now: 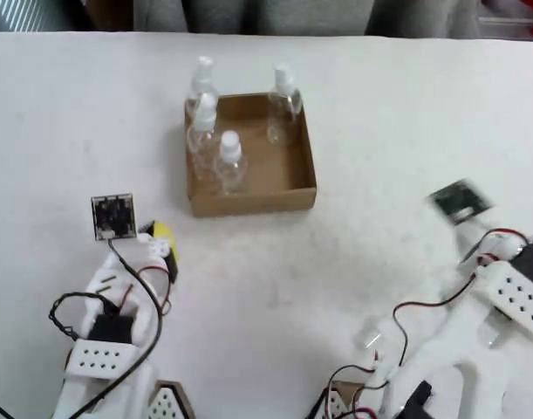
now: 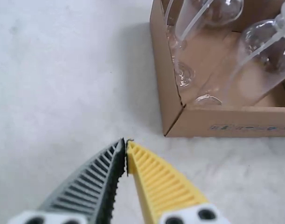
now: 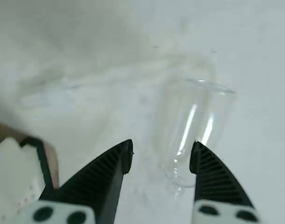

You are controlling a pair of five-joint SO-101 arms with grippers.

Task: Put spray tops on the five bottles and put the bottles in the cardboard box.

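The loose bottle (image 3: 193, 126) lies on the surface (image 3: 86, 56) at near right — just ahead of the right claw (image 3: 162, 145), spread apart and the nearer one — its long axis running roughly away from it.

The white arms (image 1: 100, 349) trail red and black cables (image 1: 412, 307), and the left gripper (image 2: 126, 145) is grey and yellow.

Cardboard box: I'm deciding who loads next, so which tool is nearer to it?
Left. The left tool sits shut just off a corner of the cardboard box; the right tool is farther off, open at a clear bottle.
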